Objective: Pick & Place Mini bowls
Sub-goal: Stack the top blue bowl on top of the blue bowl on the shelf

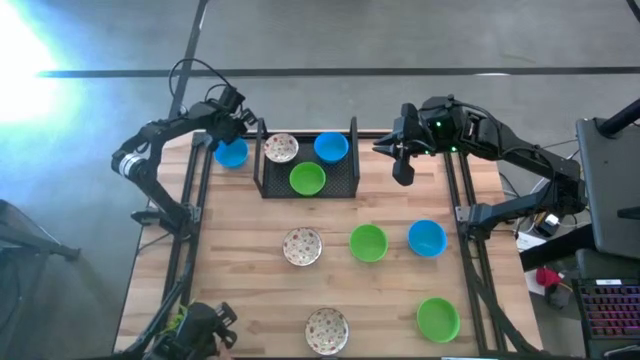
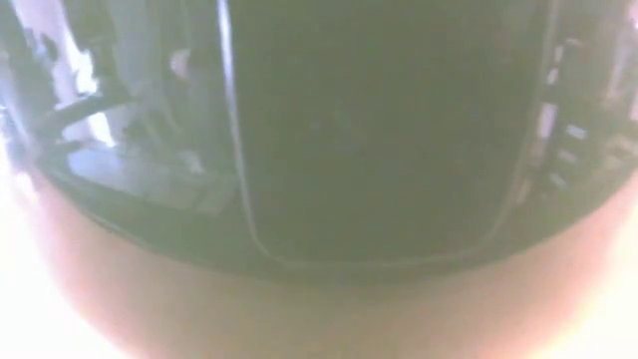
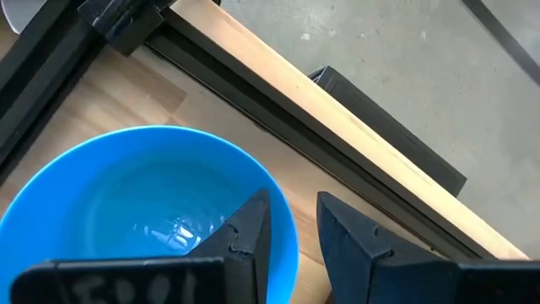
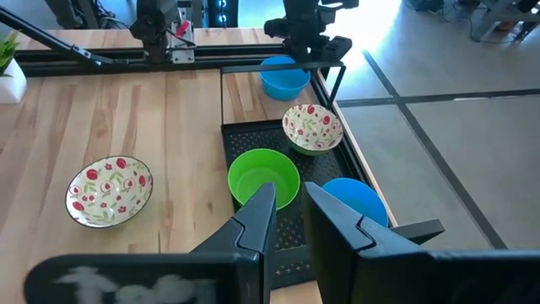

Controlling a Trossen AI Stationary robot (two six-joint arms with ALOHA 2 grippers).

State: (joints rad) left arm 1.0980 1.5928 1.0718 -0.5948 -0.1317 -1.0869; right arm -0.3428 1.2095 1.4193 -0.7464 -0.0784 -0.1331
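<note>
A blue mini bowl (image 1: 231, 153) rests on its base on the table at the far left, just left of the black mesh tray (image 1: 350, 180). My left gripper (image 3: 294, 221) is open over that bowl's far rim (image 3: 287, 221), one finger inside and one outside. The tray holds a speckled bowl (image 1: 281, 148), a blue bowl (image 1: 331, 147) and a green bowl (image 1: 307, 179). My right gripper (image 1: 403, 168) hangs right of the tray, narrowly open and empty (image 4: 288, 211). Several more bowls sit on the table's near half: speckled (image 1: 302, 246), green (image 1: 368, 243), blue (image 1: 427, 238). My left gripper comes at the blue bowl from above, its fingers across the rim. The inner finger (image 3: 253, 228) stands close to the inside wall; whether it touches, I cannot tell. Bare wood shows between the rim and the outer finger (image 3: 354, 245). The bowl sits upright on the table.
A green bowl (image 1: 437, 319) and a speckled bowl (image 1: 327, 329) sit near the table's near edge. A small spiky plant (image 4: 8, 59) stands at the near left corner. Black frame rails (image 1: 190, 215) run along both table sides. Something dark and close blocks the low view.
</note>
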